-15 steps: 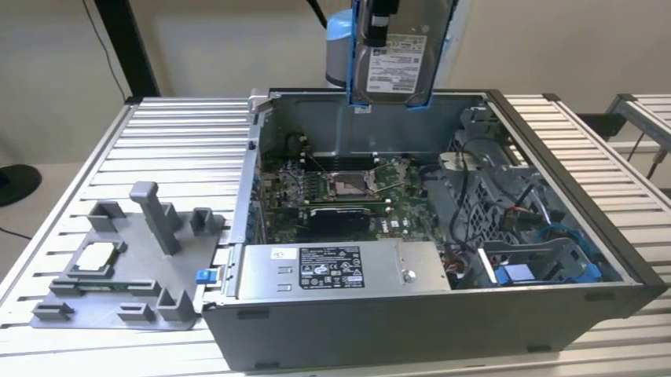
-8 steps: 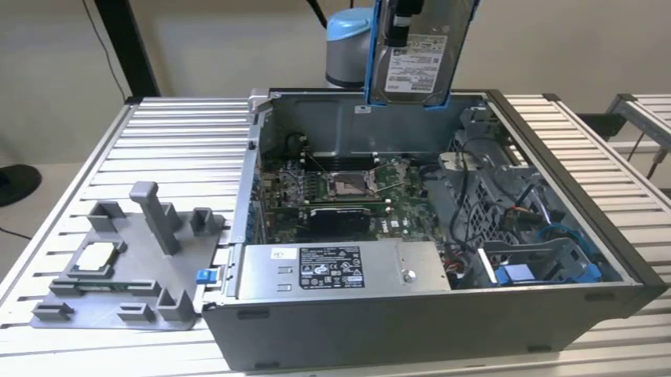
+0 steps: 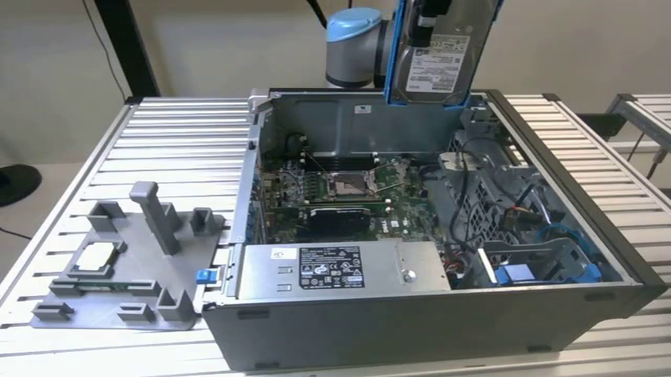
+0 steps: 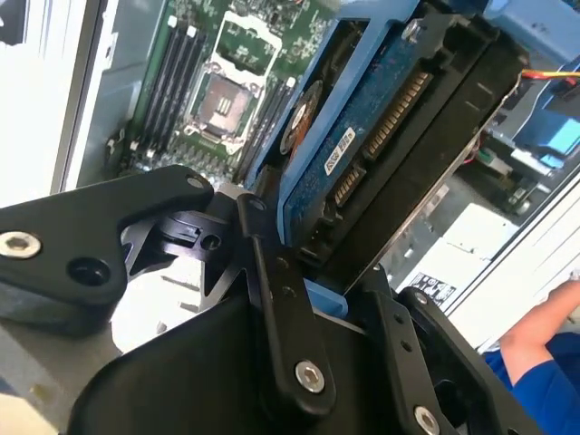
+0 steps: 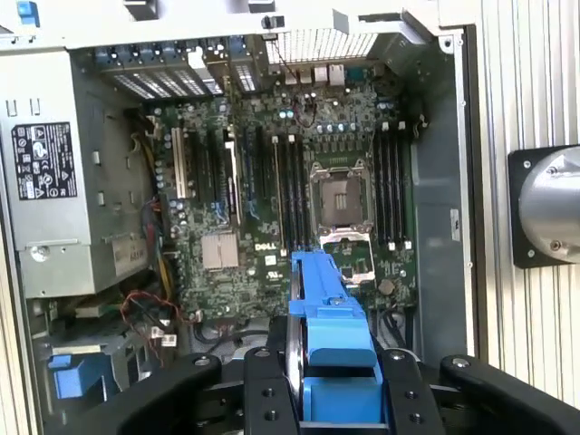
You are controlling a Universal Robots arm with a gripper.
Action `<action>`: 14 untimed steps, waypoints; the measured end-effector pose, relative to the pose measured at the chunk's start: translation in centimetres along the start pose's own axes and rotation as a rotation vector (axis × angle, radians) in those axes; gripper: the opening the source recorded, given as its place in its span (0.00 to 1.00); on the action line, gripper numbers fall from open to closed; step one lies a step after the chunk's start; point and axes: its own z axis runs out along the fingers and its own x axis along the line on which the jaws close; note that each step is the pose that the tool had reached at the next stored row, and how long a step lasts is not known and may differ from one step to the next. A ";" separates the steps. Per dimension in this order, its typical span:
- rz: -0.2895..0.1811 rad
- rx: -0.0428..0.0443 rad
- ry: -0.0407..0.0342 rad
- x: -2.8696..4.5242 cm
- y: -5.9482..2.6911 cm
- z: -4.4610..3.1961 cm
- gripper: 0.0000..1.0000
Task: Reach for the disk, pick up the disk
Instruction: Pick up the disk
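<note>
The disk [image 3: 438,59] hangs upright above the back of the open computer case [image 3: 441,314], clear of it. Its white label faces the exterior camera and blue rails run along its edges. My gripper [image 3: 430,14] is shut on its upper end. In the second wrist view the disk [image 4: 381,136] shows its blue circuit board and connector, clamped between the black fingers [image 4: 272,299] of the gripper [image 4: 331,290]. In the first wrist view the disk [image 5: 324,308] appears edge-on with its blue carrier, held in the gripper [image 5: 331,390] high over the motherboard [image 5: 272,199].
The grey labelled power-supply box [image 3: 335,271] lies at the case's front. A grey fixture [image 3: 126,267] holding a small square chip [image 3: 97,255] stands on the slatted table [image 3: 178,149] at the exterior view's left. A person's blue-sleeved arm [image 4: 544,349] is beside the case.
</note>
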 end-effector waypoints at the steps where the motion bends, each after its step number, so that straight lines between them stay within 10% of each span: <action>1: 0.000 0.0000 0.0000 -0.03 -0.34 0.00 0.00; 14: -0.004 -0.0001 0.0000 -0.41 -3.80 -0.01 0.00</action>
